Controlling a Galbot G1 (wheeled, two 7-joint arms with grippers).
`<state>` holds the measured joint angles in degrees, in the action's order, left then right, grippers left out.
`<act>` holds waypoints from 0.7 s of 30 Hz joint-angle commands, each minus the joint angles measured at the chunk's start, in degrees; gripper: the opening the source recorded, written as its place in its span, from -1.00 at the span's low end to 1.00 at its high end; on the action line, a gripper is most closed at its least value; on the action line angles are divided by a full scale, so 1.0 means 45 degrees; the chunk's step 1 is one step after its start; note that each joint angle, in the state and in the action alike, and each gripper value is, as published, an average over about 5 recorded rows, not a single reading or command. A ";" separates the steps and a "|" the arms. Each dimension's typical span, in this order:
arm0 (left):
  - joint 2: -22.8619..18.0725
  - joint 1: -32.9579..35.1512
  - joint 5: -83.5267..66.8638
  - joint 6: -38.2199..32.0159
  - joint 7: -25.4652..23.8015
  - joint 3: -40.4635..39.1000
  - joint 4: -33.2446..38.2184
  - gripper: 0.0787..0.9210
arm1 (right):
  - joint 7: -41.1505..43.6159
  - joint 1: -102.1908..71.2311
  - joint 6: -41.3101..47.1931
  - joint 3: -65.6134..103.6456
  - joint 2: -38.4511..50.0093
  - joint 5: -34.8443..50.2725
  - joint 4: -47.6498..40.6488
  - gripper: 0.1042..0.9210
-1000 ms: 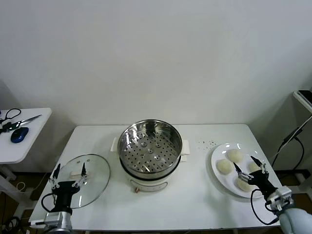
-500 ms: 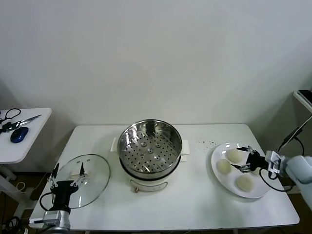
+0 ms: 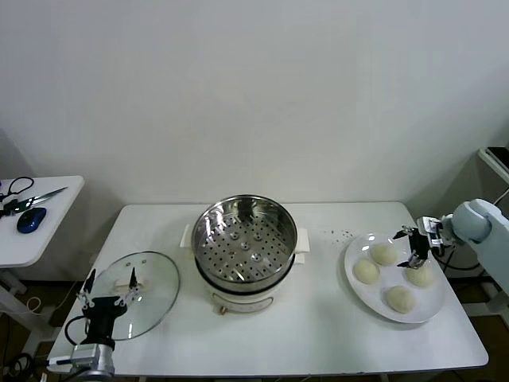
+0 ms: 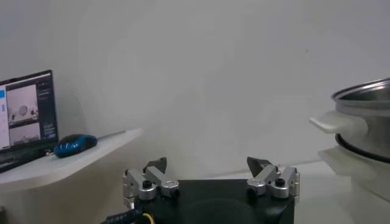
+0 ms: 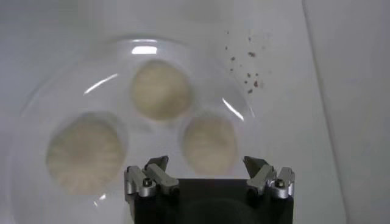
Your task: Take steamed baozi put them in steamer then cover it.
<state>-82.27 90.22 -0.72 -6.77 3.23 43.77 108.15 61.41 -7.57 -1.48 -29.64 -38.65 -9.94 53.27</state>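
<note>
White table point(image 3: 318, 326) | right gripper point(image 3: 415, 247) open over steamed baozi point(image 3: 384, 254) | left gripper point(image 3: 110, 288) open, parked

We see a white table point(image 3: 318, 334) filling the lower half of the head view. At its centre stands the steamer point(image 3: 245, 253), its perforated tray bare. Toward the lower left lies the cover point(image 3: 147, 290), flat on the tabletop. At the right rests a white plate point(image 3: 359, 293) bearing the four steamed baozi point(image 3: 366, 271). Dark crumbs point(image 3: 338, 234) speckle the surface between steamer and plate.
</note>
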 commanded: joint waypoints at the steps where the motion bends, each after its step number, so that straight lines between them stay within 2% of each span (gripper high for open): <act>1: 0.0009 -0.0005 -0.0001 0.0012 0.0015 0.0007 -0.0092 0.77 | 0.0506 0.1664 -0.0246 -0.1694 -0.1752 -0.0958 -0.2219 0.76; 13: 0.0053 -0.0028 -0.0026 0.0015 0.0062 0.0149 -0.0272 0.77 | 0.0482 0.1490 -0.0827 -0.1367 -0.2975 -0.1793 -0.3715 0.76; 21: 0.0024 0.0027 -0.0071 -0.0023 0.0081 0.0299 -0.0329 0.77 | 0.0631 0.1474 -0.1100 -0.1440 -0.3133 -0.1870 -0.4119 0.76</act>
<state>-82.10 90.34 -1.04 -6.88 3.58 45.04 106.71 63.89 -1.97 -5.39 -35.52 -50.33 -16.62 38.34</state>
